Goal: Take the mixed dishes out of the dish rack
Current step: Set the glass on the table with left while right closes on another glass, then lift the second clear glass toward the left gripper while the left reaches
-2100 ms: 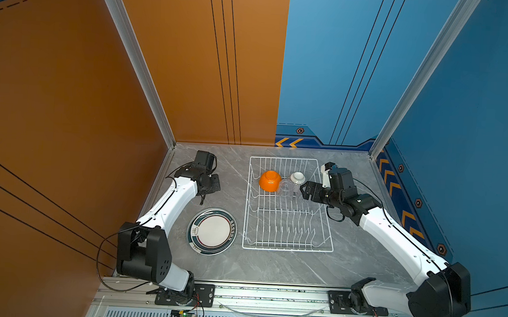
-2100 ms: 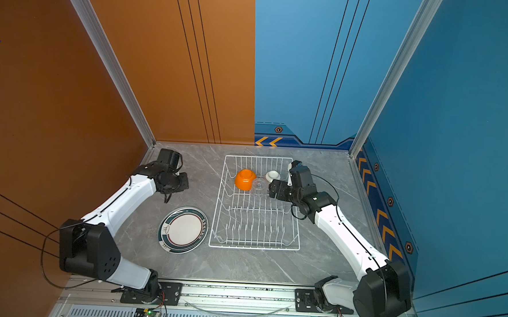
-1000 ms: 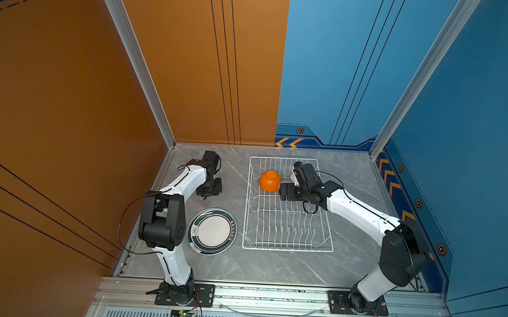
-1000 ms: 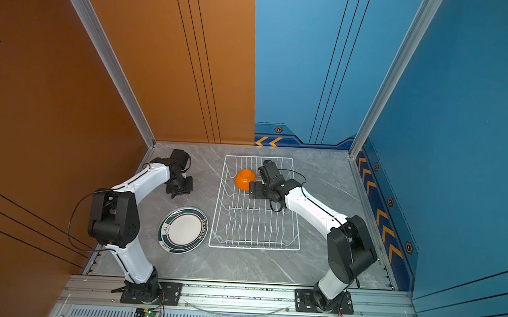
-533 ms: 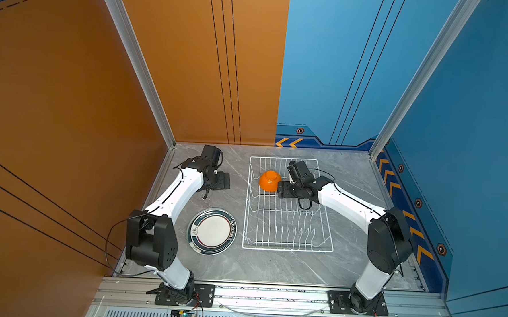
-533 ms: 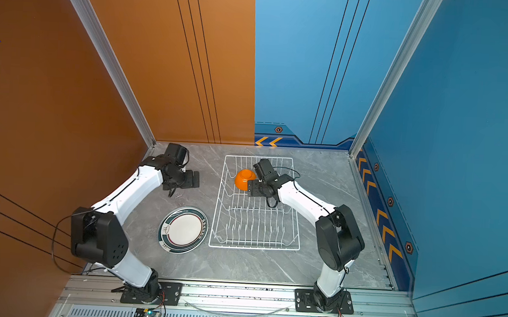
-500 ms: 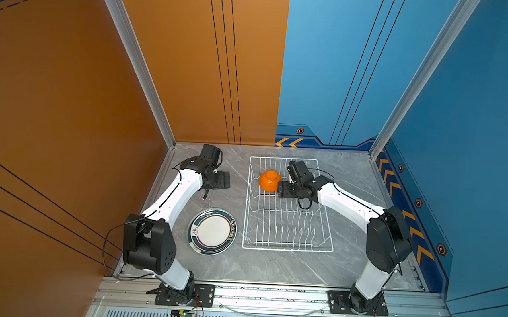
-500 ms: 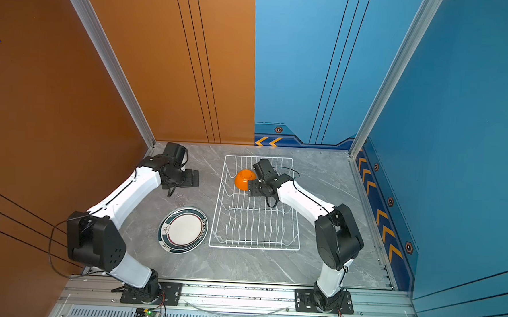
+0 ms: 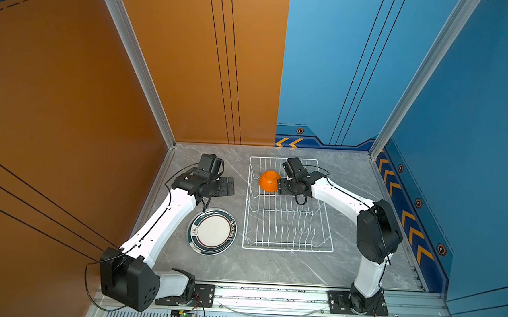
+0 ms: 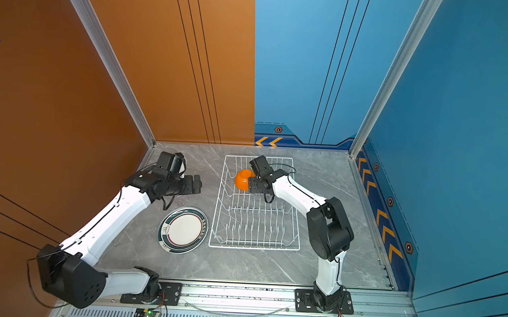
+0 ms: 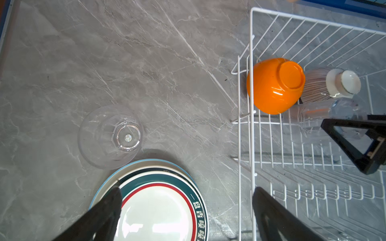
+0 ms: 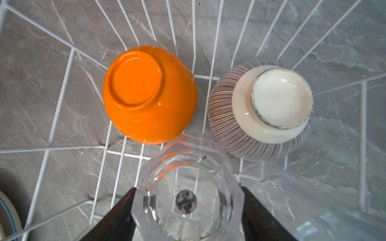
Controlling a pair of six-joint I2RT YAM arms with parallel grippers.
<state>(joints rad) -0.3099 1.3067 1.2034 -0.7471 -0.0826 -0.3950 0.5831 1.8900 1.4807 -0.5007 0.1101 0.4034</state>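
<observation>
While orange and blue walls (image 9: 192,57) box the grey marble table (image 9: 271,267), rack (image 9: 286,249) sits lower centre with orange bowl (image 9: 269,181), striped bowl (image 12: 261,112), cup (image 12: 186,200); plates (image 9: 212,231) just left. Left claw (image 9: 229,187) released, right claw (image 12: 188,188) straddles the cup, grip unclear.

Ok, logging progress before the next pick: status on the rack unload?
Left gripper open, empty, outside the dish rack. Right gripper straddling upturned glass cup in rack, grip unconfirmed. Orange bowl, striped bowl crowd it.
</observation>
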